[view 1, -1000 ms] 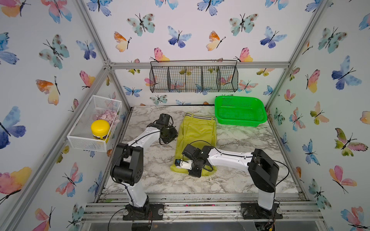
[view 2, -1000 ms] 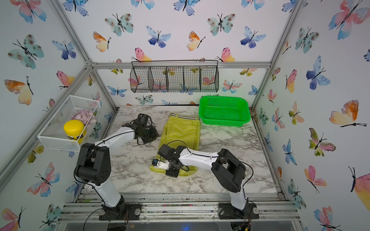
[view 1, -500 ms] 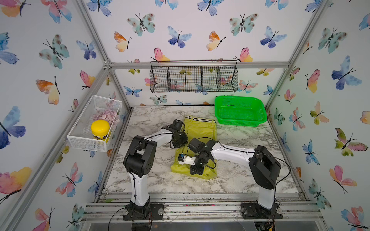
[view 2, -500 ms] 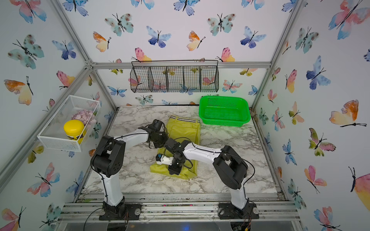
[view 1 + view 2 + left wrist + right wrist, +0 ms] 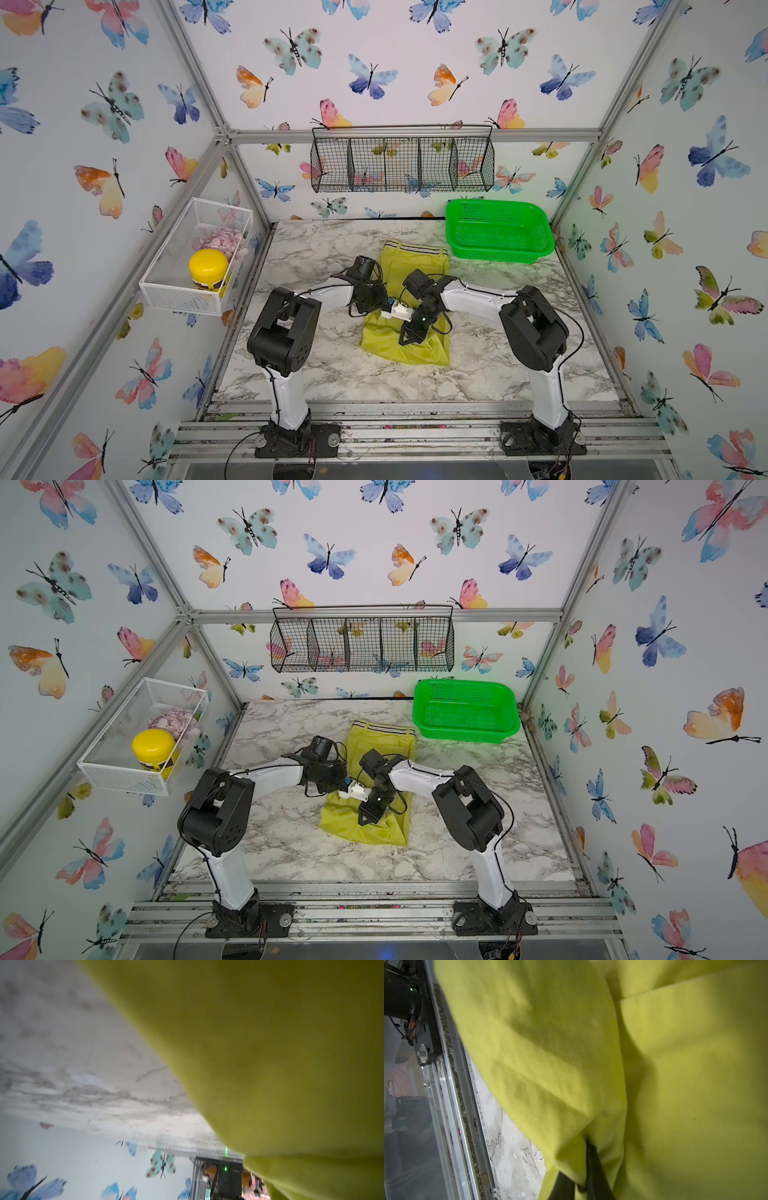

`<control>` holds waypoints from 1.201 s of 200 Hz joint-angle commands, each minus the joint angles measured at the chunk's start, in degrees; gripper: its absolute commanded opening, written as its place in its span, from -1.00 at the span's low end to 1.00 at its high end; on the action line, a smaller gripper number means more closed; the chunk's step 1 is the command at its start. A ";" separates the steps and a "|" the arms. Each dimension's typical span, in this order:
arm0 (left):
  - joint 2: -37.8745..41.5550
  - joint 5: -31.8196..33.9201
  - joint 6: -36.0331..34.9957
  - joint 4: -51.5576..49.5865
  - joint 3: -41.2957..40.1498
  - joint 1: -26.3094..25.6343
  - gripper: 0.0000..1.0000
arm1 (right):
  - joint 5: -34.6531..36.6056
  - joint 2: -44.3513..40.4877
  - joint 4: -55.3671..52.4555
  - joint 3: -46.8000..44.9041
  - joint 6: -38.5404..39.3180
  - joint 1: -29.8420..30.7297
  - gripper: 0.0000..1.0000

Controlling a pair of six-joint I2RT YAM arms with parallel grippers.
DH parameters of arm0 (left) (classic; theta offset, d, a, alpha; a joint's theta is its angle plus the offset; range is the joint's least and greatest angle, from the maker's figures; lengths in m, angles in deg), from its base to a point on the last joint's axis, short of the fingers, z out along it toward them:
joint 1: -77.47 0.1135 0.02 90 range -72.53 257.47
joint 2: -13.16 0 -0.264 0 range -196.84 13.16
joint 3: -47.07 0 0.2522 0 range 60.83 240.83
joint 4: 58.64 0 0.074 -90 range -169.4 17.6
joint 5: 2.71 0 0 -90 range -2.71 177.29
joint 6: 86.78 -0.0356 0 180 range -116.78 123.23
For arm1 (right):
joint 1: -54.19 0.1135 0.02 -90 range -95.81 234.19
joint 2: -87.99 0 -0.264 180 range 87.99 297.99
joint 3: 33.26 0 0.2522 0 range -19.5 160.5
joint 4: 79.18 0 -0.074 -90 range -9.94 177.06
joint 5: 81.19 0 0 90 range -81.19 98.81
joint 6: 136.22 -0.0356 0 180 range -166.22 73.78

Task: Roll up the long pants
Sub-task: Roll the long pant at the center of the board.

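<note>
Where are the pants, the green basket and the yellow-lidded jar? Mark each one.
pants (image 5: pixel 380 338): in a top view, on the folded cloth at the end nearest the arm bases.
basket (image 5: pixel 498 254): in a top view, on its front wall.
jar (image 5: pixel 208 261): in a top view, on its yellow lid.

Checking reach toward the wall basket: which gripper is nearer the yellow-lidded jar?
Left. The left gripper is at the edge of the long pants facing the jar; the right gripper is farther away, over the cloth's middle.

Matt cloth long pants (image 5: pixel 415 266), glossy marbled table (image 5: pixel 316 249)
</note>
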 commanded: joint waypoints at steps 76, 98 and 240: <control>37.58 -3.38 7.47 -9.71 -19.23 6.59 -1.00 | 4.03 6.00 8.81 -3.32 -2.41 -1.22 -0.86; 40.19 -3.63 9.29 -9.50 -20.75 6.18 -1.00 | 3.93 6.37 8.74 -3.12 -2.50 -1.22 -0.86; 18.76 0.79 5.07 -10.20 -16.47 -4.40 -1.00 | 8.85 9.22 6.25 0.18 -3.67 -1.22 -0.85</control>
